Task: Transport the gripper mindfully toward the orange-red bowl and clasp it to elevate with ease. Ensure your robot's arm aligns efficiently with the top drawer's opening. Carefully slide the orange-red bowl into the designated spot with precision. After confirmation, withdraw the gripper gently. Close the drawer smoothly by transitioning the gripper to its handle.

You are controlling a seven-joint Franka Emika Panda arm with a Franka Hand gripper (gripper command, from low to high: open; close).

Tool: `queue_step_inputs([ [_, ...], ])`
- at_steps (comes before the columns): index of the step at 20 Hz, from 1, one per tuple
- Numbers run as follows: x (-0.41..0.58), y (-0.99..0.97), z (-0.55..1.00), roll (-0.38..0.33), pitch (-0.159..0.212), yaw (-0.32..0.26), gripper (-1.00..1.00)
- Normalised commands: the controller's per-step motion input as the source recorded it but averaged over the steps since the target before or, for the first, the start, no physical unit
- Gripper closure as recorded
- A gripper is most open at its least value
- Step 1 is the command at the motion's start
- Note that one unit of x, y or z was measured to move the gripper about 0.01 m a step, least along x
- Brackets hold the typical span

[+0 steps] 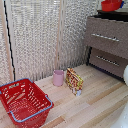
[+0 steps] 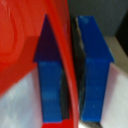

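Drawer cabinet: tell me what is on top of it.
On the drawer cabinet sits the orange-red bowl, at the exterior view's upper right. The wrist view shows the gripper with its fingers astride the bowl's rim. The cabinet's top beyond the frame is unseen.

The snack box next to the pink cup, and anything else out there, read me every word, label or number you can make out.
Snack box: colourful print, too blurred to read.
Red plastic basket: pale marks on its side, too small to read.
Pink cup, drawers, orange-red bowl: no text visible.
Wrist view: none.
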Motion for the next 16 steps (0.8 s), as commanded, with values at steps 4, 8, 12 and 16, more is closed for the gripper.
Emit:
queue_step_inputs([
  [4,-0.254,-0.13,-0.15,0.000,0.073,-0.024,1.00],
  [8,-0.149,0.00,-0.03,0.000,0.013,0.000,-1.00],
  [12,-0.261,0.00,-0.04,0.000,-0.009,0.000,-1.00],
  [16,-0.208,0.00,-0.01,0.000,-0.004,0.000,-1.00],
])
